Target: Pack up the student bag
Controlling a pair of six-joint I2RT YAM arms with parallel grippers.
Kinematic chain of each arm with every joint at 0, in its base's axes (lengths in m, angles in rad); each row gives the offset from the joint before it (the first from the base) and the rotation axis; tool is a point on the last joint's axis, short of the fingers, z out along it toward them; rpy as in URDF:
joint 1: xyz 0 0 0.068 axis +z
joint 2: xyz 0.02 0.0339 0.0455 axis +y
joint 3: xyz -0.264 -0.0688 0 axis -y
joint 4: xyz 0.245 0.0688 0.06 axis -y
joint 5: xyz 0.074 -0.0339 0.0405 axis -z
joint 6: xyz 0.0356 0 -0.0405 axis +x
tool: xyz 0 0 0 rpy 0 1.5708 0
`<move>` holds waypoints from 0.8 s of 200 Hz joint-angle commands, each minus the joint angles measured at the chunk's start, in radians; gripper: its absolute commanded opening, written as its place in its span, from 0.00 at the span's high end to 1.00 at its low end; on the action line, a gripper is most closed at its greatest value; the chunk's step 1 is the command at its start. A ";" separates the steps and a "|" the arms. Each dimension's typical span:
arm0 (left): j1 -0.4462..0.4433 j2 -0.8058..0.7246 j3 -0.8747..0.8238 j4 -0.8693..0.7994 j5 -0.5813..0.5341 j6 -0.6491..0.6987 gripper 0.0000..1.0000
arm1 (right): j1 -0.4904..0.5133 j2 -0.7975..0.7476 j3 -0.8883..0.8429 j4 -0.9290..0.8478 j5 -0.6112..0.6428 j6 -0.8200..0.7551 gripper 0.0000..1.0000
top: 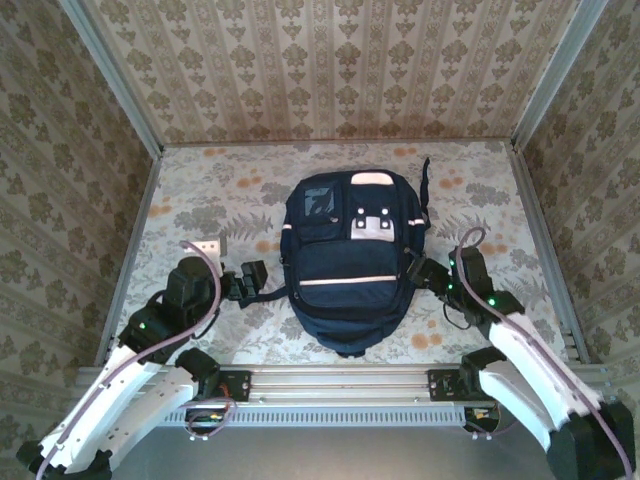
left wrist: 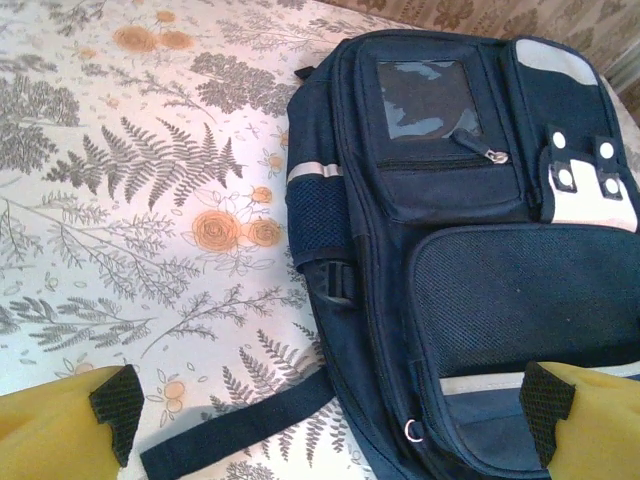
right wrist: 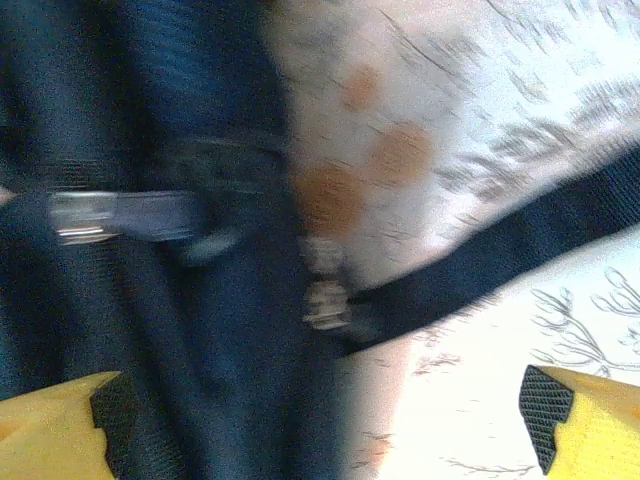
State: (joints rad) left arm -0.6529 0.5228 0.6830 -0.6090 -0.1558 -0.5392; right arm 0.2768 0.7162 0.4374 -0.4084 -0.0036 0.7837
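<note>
One student bag, navy; two grippers (spread)

A lab test booth dressed as a home: wallpapered panels in aluminium framing; floral tablecloth

My fixed overhead camera sits above and behind my arm bases. It looks down and forward from far enough back to take in the whole large navy-blue fabric backpack lying on the pale fern-and-flower printed tablecloth. My left wrist camera looks from the side of the backpack nearest my left arm across its front pockets, fairly close, with my yellow fingers at the bottom corners. My right wrist camera hangs very near the backpack's opposite edge, blurred; all three views share backpack and cloth.
</note>
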 commanded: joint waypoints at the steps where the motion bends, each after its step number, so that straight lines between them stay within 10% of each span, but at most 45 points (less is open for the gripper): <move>1: 0.005 0.001 0.024 0.117 0.074 0.183 0.00 | 0.096 -0.168 0.069 -0.054 0.175 -0.101 0.00; 46: 0.007 0.086 0.035 0.297 -0.088 0.398 0.00 | 0.122 -0.222 0.230 -0.104 0.398 -0.157 0.00; 89: 0.041 0.239 -0.109 0.742 -0.072 0.708 0.00 | 0.121 -0.205 0.040 0.474 0.335 -0.537 0.00; 121: 0.257 0.371 -0.226 0.952 -0.039 0.763 0.00 | 0.109 -0.042 -0.087 0.800 0.444 -0.786 0.00; 160: 0.563 0.479 -0.357 1.084 0.060 0.628 0.00 | -0.032 0.182 -0.098 0.841 0.676 -0.698 0.00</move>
State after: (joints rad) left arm -0.1997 0.9569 0.3832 0.3019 -0.1631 0.1139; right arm 0.3134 0.8303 0.3557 0.2863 0.4831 0.1036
